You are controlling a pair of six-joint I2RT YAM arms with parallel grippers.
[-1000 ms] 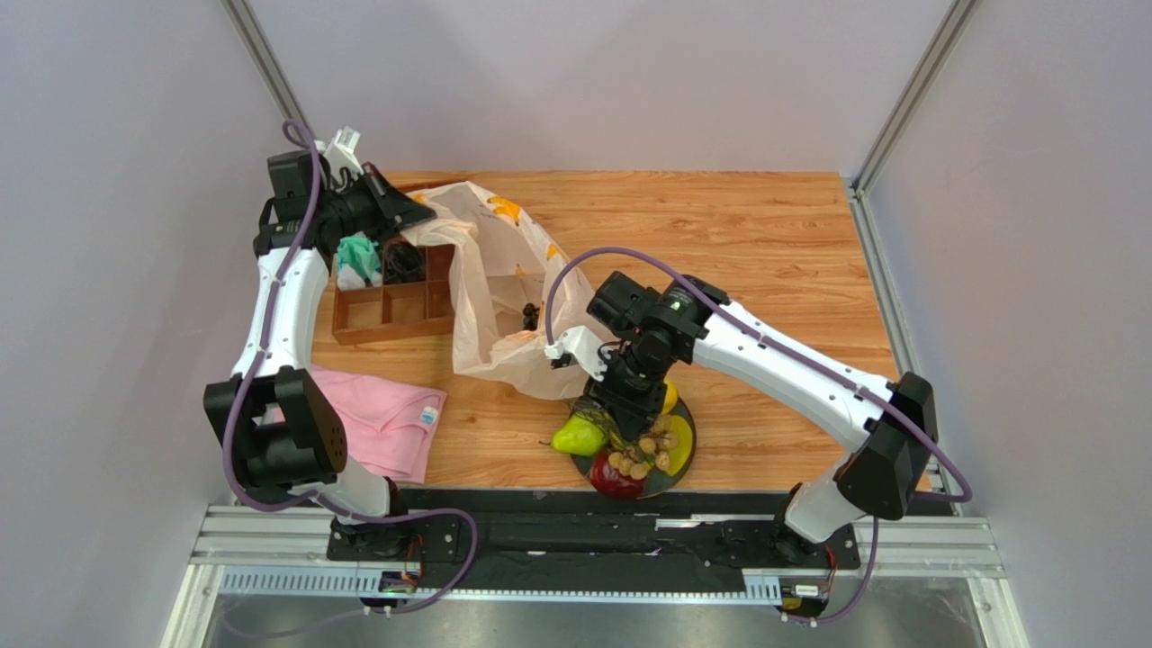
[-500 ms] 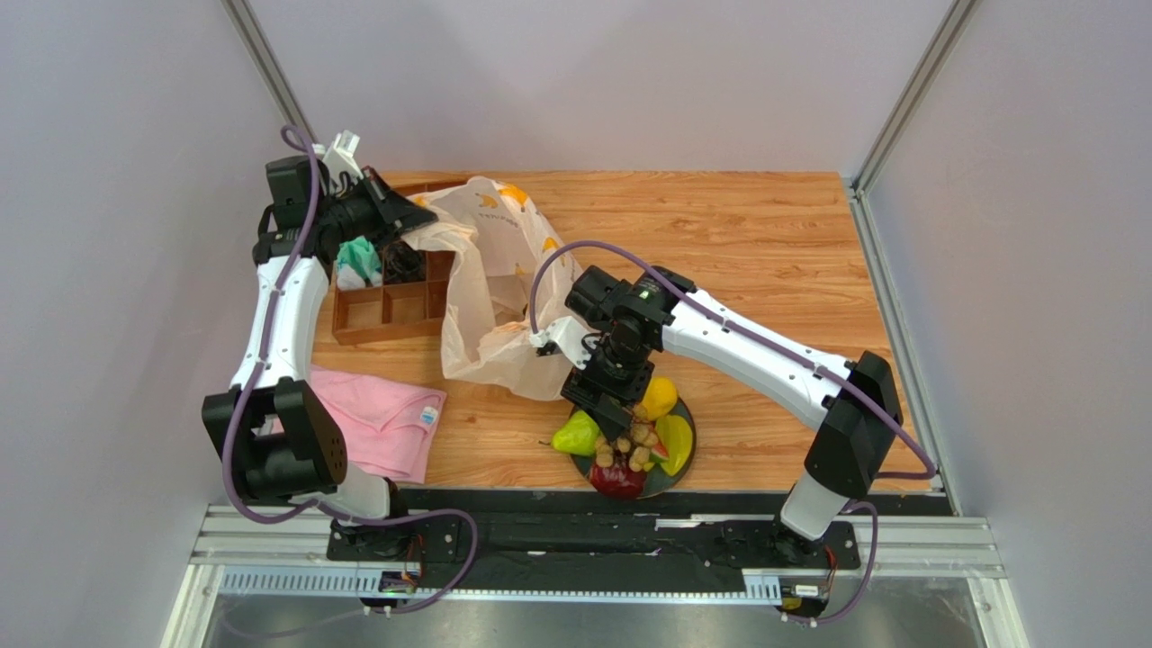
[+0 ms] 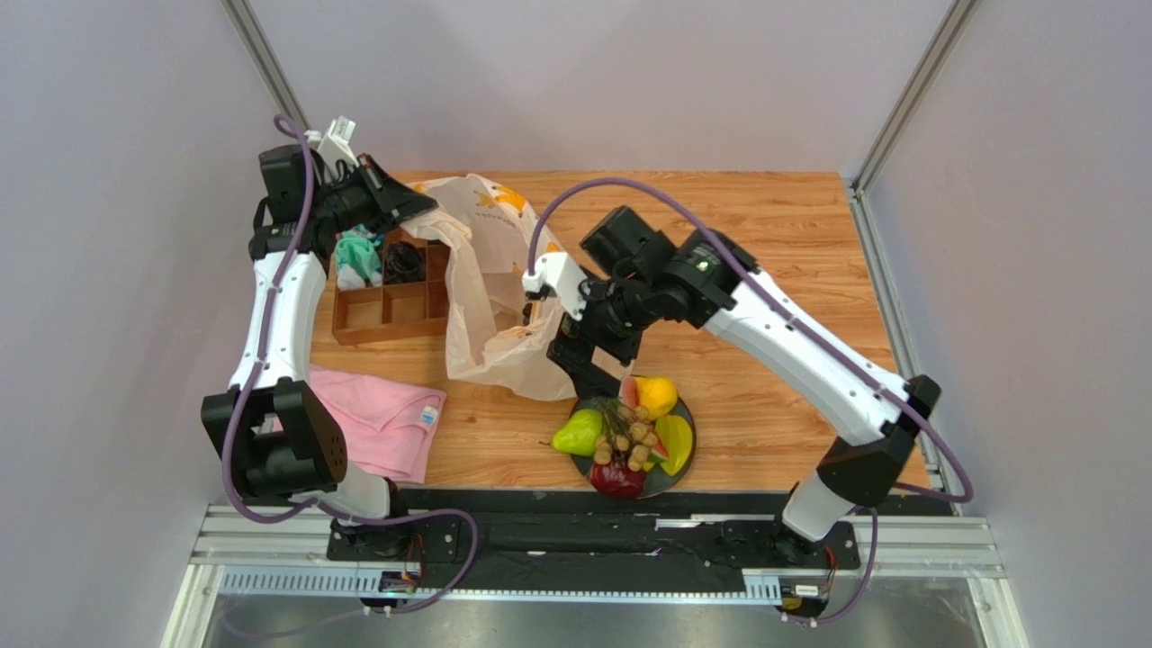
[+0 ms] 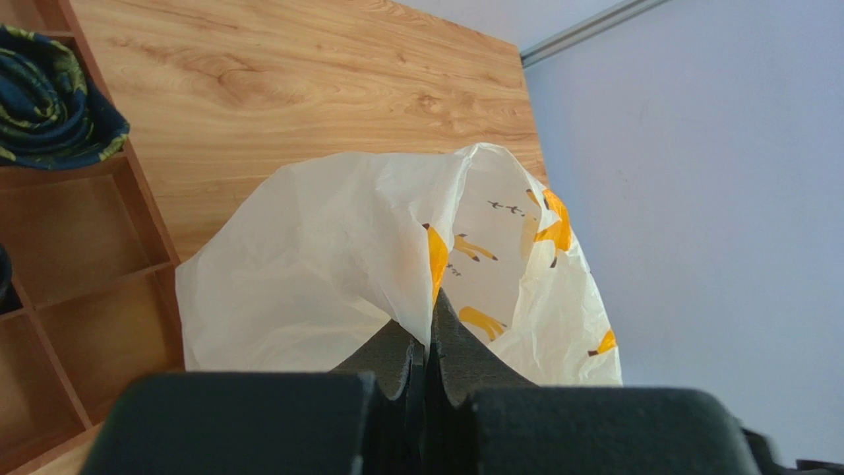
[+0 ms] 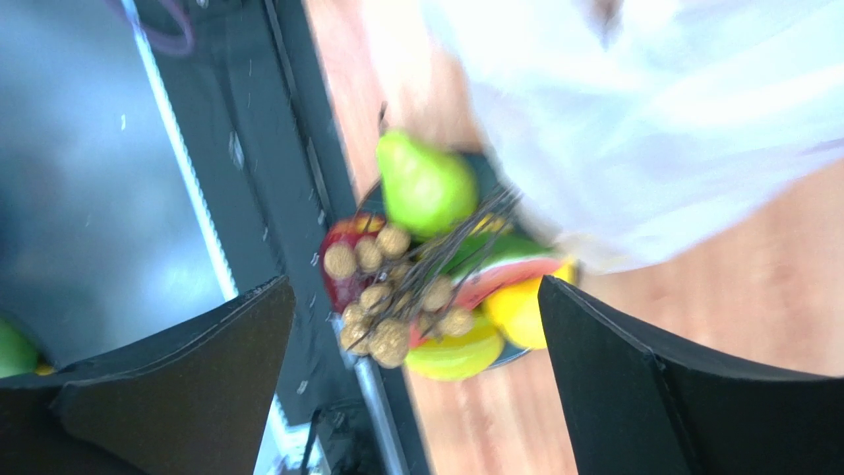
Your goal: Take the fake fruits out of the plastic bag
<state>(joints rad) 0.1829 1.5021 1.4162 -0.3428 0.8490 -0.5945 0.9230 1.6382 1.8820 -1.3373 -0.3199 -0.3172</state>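
– Fingers, left gripper (image 4: 429, 317)?
– Pressed together on a fold of the plastic bag (image 3: 494, 290), lifted beside the wooden tray (image 3: 392, 308).
– Right gripper (image 5: 416, 287)?
– Spread wide, nothing between; hovers at the bag's near edge, next to the plate (image 3: 584, 469).
– Fruits?
– Green pear (image 3: 578, 434), pale grape bunch (image 3: 630, 440), dark red apple (image 3: 617, 479) on plate; wrist view blurred, others uncertain.

— What is lying on the light wooden table (image 3: 757, 243)?
— A brown wooden divided box (image 3: 406, 305) is holding a rolled teal sock (image 3: 357, 257); a folded pink cloth (image 3: 386, 421) is lying near it.
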